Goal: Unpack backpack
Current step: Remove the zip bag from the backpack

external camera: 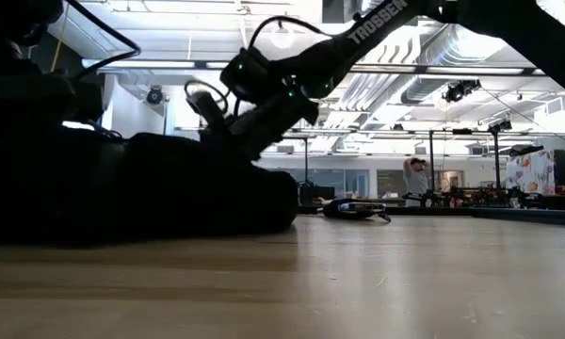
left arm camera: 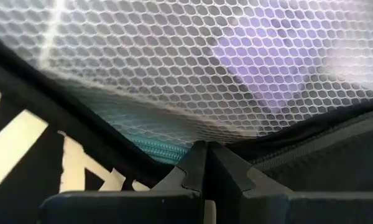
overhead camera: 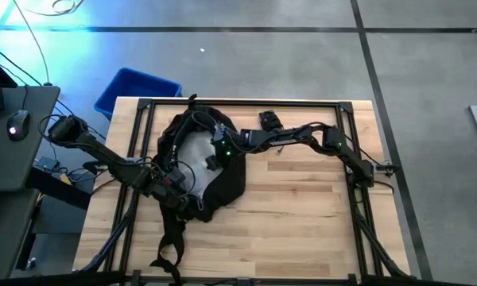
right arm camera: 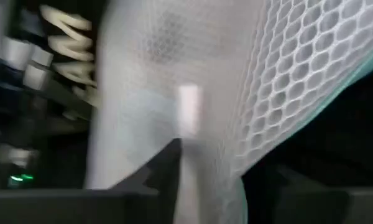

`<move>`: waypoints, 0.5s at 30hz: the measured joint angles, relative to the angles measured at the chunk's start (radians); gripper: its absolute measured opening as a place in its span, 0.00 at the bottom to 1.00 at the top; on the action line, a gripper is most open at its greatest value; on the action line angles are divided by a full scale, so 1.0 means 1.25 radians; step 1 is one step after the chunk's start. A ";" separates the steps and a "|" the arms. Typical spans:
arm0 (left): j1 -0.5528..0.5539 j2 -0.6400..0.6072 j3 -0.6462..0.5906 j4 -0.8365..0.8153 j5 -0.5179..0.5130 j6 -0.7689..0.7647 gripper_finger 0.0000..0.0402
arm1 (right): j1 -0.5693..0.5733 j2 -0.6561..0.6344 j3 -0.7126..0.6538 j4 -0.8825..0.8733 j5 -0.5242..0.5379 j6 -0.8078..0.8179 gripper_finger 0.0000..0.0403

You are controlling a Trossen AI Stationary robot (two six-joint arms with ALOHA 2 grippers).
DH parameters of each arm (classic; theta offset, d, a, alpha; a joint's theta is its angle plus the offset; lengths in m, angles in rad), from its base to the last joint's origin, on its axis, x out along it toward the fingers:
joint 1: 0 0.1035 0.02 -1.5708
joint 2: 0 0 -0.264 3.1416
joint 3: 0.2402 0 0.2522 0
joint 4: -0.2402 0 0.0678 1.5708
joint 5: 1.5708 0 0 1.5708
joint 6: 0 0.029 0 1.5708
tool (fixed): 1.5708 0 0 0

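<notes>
The black backpack [overhead camera: 215,179] lies opened on the wooden bench [overhead camera: 302,214], toward the end nearest the blue bin [overhead camera: 135,89] that stands on the floor beside the bench; its pale mesh lining [overhead camera: 197,155] faces up and its straps [overhead camera: 171,246] trail away from the bin. The left claw [left arm camera: 204,163] is at the backpack's edge, clenched on the fabric by a teal zipper [left arm camera: 165,149], just under the mesh. The right claw [right arm camera: 221,180] reaches into the backpack's open mouth against the white mesh; whether it grasps anything I cannot tell. A small dark object [overhead camera: 269,119] lies on the bench just beside the backpack.
</notes>
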 joint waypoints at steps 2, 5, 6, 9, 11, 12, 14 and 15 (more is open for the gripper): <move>0.000 0.000 0.000 0.005 0.009 0.001 0.00 | 0.001 -0.004 0.006 0.029 -0.002 0.022 0.06; 0.000 0.001 -0.001 0.024 0.014 0.015 0.00 | -0.004 -0.022 0.008 0.089 0.013 0.068 0.02; -0.001 0.001 -0.002 0.039 0.014 0.028 0.00 | -0.009 -0.033 0.009 0.119 0.024 0.084 0.01; -0.001 0.001 -0.001 0.103 0.011 0.096 0.00 | -0.032 -0.054 0.010 0.222 0.034 0.142 0.00; -0.002 0.001 -0.002 0.117 -0.002 0.140 0.00 | -0.053 -0.055 0.010 0.291 0.044 0.187 0.00; -0.001 0.002 -0.002 0.120 -0.014 0.162 0.00 | -0.062 -0.055 0.010 0.321 0.048 0.205 0.00; 0.000 0.002 -0.002 0.128 -0.045 0.192 0.00 | -0.075 -0.055 0.010 0.371 0.053 0.238 0.00; 0.001 0.002 -0.002 0.129 -0.055 0.200 0.00 | -0.079 -0.055 0.010 0.390 0.055 0.246 0.00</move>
